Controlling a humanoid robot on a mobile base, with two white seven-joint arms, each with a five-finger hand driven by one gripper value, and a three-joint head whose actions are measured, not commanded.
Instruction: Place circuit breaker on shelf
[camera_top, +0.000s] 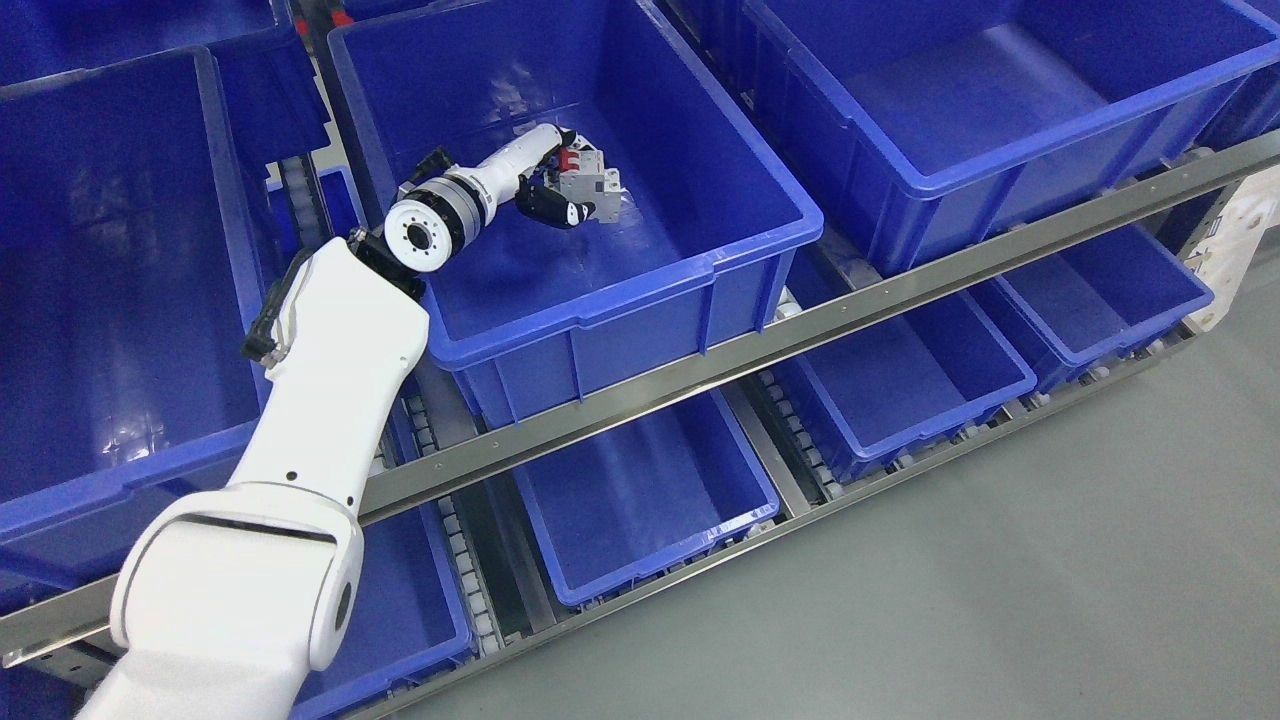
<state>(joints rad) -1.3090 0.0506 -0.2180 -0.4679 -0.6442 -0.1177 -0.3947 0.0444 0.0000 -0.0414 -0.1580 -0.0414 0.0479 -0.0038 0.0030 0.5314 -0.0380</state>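
The left arm (320, 400) comes in from the lower left and reaches up and over the left rim of the middle bin (640, 290) on the upper shelf level. Its left hand (555, 190) is inside that bin, with the fingers (550, 205) curled around the breaker (590, 185), pinching it from the left side. The breaker is grey-white with red switches at its far end, and it sits low in the bin, about mid-floor and a little toward the far wall. Whether it rests on the bin floor or hangs just above it cannot be told from this view.

The wrist (430, 228), a silver and black ring, is over the near-left corner of the bin, with a black cable beside it.

To the left stands a large blue bin (120, 480), partly hidden by the arm. To the right, another large blue bin (1000, 160) sits on the same level, apart from the middle one by a narrow gap. A metal rail (800, 335) runs along the near edge of this level, slanting from lower left to upper right. Below and nearer lie smaller blue bins (640, 500) on roller tracks. Grey floor (1000, 600) fills the lower right
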